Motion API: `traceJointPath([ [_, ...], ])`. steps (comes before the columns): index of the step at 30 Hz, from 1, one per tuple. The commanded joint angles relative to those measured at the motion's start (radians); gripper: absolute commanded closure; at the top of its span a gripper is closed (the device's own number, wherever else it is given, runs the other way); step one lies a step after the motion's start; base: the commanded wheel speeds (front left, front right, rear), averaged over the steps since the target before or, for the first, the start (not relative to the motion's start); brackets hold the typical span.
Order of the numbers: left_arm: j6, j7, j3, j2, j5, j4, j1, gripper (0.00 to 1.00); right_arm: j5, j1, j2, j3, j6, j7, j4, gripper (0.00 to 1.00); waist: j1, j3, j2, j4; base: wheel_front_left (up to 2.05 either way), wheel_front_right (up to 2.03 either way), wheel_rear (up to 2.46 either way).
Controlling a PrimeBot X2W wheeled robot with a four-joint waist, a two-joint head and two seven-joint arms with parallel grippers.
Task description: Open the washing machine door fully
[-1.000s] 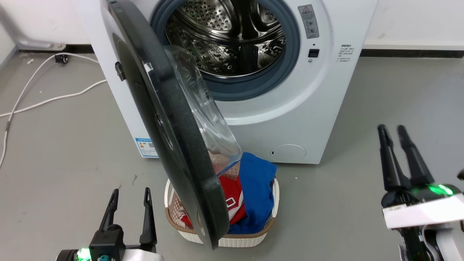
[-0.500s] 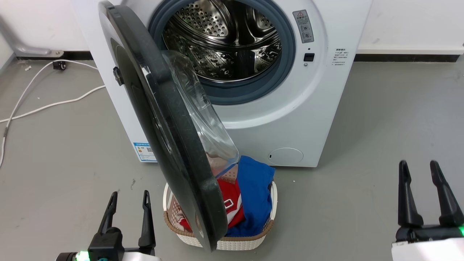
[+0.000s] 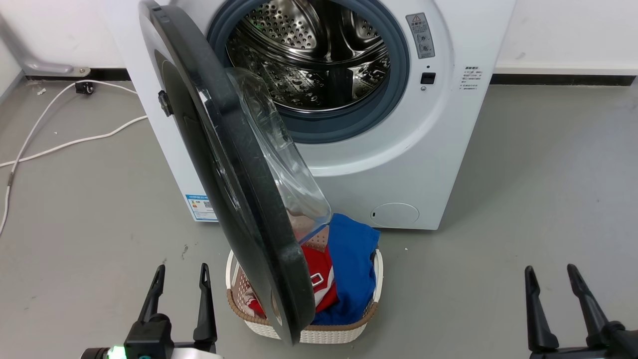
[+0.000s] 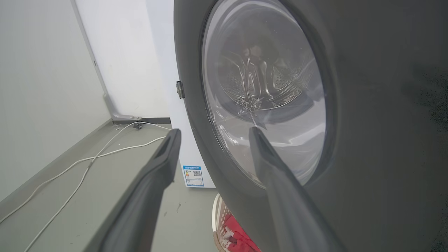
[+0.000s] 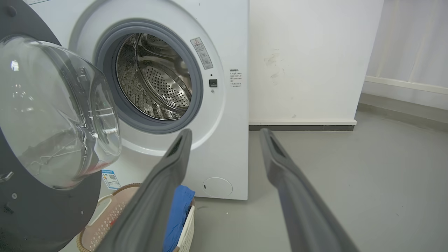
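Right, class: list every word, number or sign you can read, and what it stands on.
Grey sticker on the washing machine: warning triangle, text too small.
Small print beside it: too small.
Blue label low down: QR code, text blurred.
Red garment: white marking, partly hidden.

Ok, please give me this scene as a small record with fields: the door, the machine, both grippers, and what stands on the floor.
door: washing machine door, swung out, hinged at the left, hanging over the laundry basket
machine: washing machine, white front-loader; steel drum looks empty
left gripper: left gripper, open, low by the door's outer face, holding nothing
right gripper: right gripper, open, low at the right, apart from the door
floor: laundry basket in front of the machine, holding a red garment and a blue garment
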Motion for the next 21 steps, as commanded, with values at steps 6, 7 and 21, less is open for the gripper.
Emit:
traceJointPath([
  [6,0.001,-0.003,-0.005,0.000,0.002,0.004,0.007,0.00,-0.042,0.021,0.008,0.011,0.000,-0.002,0.007,0.00,0.0001,-0.001,0.0000,0.003,0.00,0.00,0.00],
  [7,0.001,-0.003,-0.005,0.000,0.002,0.005,0.007,0.00,-0.046,0.023,0.009,0.009,0.000,-0.002,0.007,0.00,0.0001,-0.002,0.0000,0.004,0.00,0.00,0.00],
  [21,0.003,-0.003,-0.001,0.000,-0.005,0.017,0.006,0.00,-0.009,0.025,0.009,0.000,0.000,-0.002,0.023,0.00,0.0001,0.000,0.0000,0.004,0.00,0.00,0.00],
])
